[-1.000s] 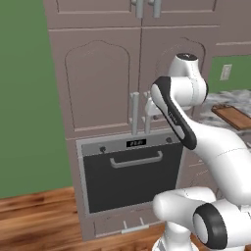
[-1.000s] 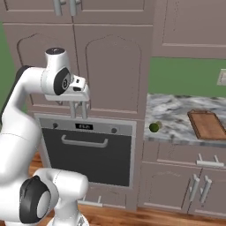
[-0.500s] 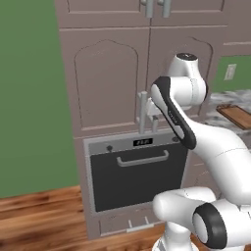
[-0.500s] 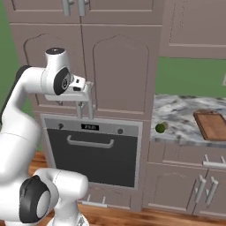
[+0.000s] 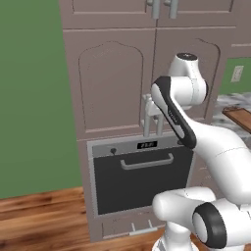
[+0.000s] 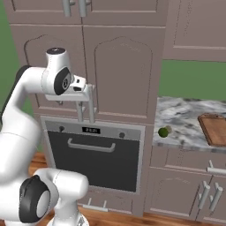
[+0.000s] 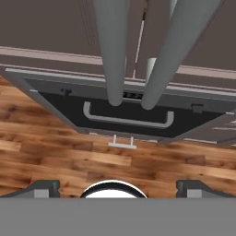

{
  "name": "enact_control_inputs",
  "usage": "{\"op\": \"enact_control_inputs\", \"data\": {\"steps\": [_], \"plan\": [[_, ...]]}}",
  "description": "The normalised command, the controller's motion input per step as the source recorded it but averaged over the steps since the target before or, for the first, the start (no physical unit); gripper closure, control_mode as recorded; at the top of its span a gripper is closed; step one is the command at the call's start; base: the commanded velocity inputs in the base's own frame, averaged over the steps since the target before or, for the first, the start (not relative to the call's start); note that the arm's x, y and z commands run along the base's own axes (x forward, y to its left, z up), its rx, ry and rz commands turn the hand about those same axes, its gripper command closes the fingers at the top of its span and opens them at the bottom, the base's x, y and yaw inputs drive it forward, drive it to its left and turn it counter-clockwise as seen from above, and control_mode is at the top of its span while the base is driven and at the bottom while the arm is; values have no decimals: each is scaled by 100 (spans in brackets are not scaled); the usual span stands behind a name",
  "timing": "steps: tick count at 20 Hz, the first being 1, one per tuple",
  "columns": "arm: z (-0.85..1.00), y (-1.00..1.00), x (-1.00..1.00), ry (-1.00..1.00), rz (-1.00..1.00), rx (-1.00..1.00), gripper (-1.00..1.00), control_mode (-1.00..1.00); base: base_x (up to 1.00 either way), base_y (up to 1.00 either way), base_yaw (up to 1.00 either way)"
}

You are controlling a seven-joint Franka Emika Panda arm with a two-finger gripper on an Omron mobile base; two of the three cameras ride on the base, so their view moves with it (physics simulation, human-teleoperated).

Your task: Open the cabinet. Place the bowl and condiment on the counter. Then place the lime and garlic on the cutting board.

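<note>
My gripper (image 6: 85, 115) hangs wide open, empty, fingers pointing down before the tall taupe-brown arched-panel cabinet (image 6: 118, 75), lined up for its grey bar handle (image 7: 152, 71). Door shut.

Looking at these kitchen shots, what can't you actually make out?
- Inside of the cabinet: hidden in both base views by its shut doors, so bowl and condiment cannot be made out.
- Cutting board: cut off by the right edge in the right base view.
- Claw: fingertips barely rise into the hand view.
</note>
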Motion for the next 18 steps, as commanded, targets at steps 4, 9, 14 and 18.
{"op": "enact_control_inputs", "data": {"steps": [4,9,14,18], "plan": [[0,0,0,0,0,0,-100,-100,0,0,0],[-3,-8,-7,-7,0,2,-100,-100,0,0,0],[-14,-21,-13,-18,0,10,-100,-100,0,0,0],[-24,-20,-4,-16,0,9,-100,-100,0,0,0]]}}
